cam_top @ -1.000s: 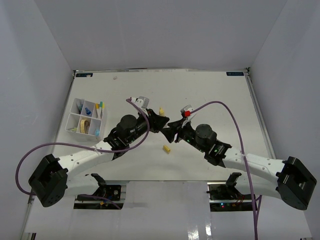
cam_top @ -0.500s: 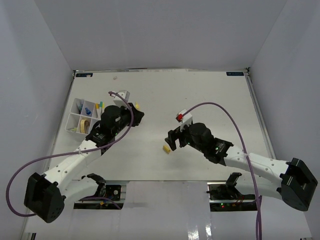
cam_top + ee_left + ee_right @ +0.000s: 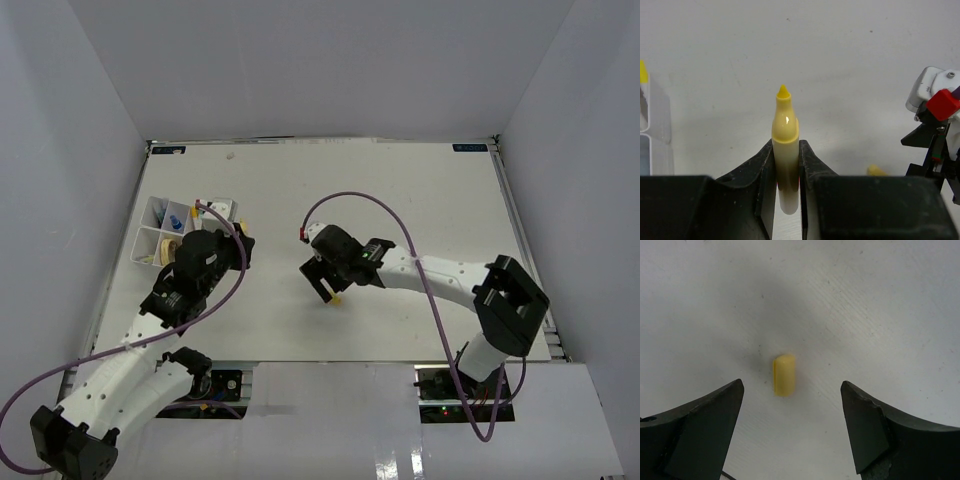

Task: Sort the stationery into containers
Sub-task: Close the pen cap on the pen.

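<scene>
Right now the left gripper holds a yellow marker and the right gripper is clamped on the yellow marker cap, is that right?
Not quite. The right wrist view shows the right gripper open, its jaws either side of the yellow marker cap, which lies untouched on the table. The left gripper does hold the yellow marker.

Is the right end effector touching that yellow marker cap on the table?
Apart. The right wrist view shows the yellow marker cap lying between the open fingers of the right end effector, with bare table on both sides.
</scene>
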Controlling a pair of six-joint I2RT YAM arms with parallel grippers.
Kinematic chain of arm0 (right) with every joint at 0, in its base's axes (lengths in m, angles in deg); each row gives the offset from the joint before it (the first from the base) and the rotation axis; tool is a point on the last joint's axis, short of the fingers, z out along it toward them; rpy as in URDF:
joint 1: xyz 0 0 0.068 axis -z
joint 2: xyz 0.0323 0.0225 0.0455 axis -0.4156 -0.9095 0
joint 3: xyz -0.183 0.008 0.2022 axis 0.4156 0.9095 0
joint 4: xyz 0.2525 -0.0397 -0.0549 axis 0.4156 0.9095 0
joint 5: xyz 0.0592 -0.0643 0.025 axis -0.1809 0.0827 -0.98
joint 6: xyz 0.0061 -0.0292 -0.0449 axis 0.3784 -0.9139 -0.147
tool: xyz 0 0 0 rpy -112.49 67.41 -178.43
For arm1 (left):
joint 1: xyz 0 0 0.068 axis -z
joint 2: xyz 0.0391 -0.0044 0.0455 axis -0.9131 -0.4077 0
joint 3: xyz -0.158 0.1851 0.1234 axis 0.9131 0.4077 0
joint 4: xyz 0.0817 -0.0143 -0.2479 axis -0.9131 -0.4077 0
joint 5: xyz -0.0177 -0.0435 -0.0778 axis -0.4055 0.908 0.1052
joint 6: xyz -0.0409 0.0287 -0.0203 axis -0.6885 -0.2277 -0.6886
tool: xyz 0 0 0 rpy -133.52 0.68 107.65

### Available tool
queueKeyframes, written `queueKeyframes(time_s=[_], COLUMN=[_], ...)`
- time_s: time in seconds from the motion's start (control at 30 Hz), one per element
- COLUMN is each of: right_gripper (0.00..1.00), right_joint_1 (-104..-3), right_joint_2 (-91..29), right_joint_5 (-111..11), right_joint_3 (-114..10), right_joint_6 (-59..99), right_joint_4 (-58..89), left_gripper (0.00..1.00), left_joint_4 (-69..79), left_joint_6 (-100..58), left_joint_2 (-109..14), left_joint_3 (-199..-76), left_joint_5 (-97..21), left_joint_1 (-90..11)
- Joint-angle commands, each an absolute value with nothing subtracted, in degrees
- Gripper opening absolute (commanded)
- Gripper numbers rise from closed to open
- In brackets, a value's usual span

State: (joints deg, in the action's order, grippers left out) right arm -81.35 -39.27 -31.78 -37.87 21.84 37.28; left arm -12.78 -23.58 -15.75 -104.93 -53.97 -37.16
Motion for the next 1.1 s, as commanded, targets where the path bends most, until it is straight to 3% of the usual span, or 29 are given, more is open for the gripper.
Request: queueKeyframes(time_s=[0.0,0.47,0.6,1.07], right_gripper=[0.85,0.76,0.70,0.62], right_joint_1=[-84.0,-88.1,-88.1,-89.2], right_joint_2=[-43.7,-55.2,-57.2,-61.8], right_joint_5=[-29.2,-22.6,-20.8,-18.3], right_joint_3=[-43.2,-51.7,-52.9,-56.5], right_joint_6=[21.6,21.2,21.4,22.1], right_joint_4=[46.7,52.4,52.8,55.2], left_gripper=[0.00,0.00,0.01,0.02], left_joint_4=[-14.4,-14.3,-14.1,-14.1], left_joint_6=[-22.1,-24.3,-24.4,-24.5], left_joint_2=[-12.9,-6.9,-5.9,-6.2], left_joint_3=[-103.3,-101.4,-101.2,-101.2], left_joint_5=[-58.8,-71.4,-71.8,-71.3], left_joint_1=[-37.5,-37.6,-37.6,-37.7])
